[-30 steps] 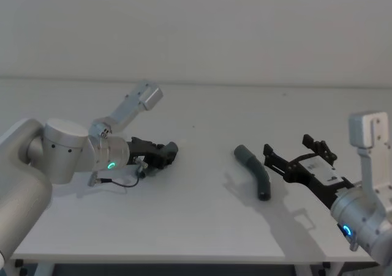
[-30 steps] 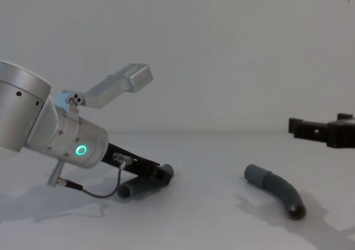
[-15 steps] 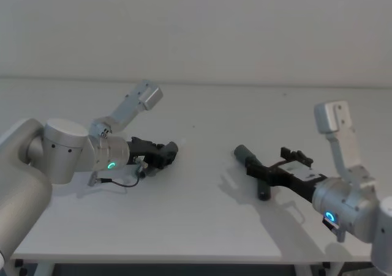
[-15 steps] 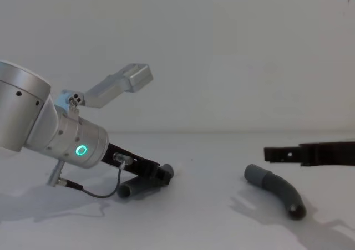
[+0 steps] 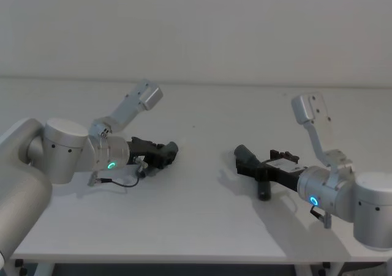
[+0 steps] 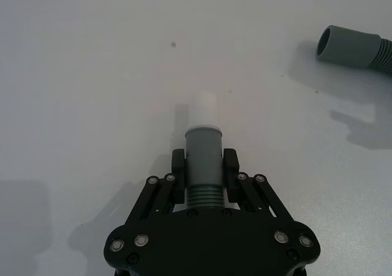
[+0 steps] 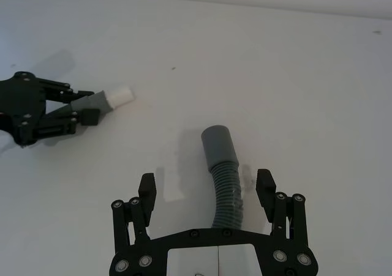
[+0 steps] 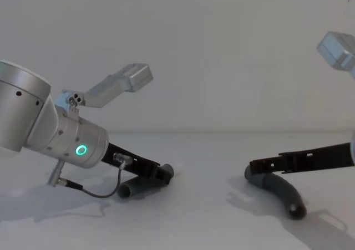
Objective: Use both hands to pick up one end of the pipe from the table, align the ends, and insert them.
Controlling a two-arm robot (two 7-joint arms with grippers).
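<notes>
Head view has, at the left of the plain matte white worktop [image 5: 202,221], the black flat-fingered left gripper [image 5: 165,155] on its silver arm, a green ring light glowing at the wrist. Its fingers are clamped on a short dark-grey ribbed hose piece [image 5: 173,146], low by the worktop. In the left wrist view the fingers [image 6: 178,164] pinch the smooth grey collar just behind the narrow pale spigot tip [image 6: 203,108], which sticks out ahead of them. Well apart to the right, a second curved dark-grey ribbed hose piece [image 5: 263,192] lies on the worktop, its wider grey socket cuff [image 7: 217,142] turned toward the left gripper. The black right gripper [image 5: 254,163] sits low over it, fingers [image 7: 147,187] spread wide, one on each side of the ribbed middle, neither touching it.
</notes>
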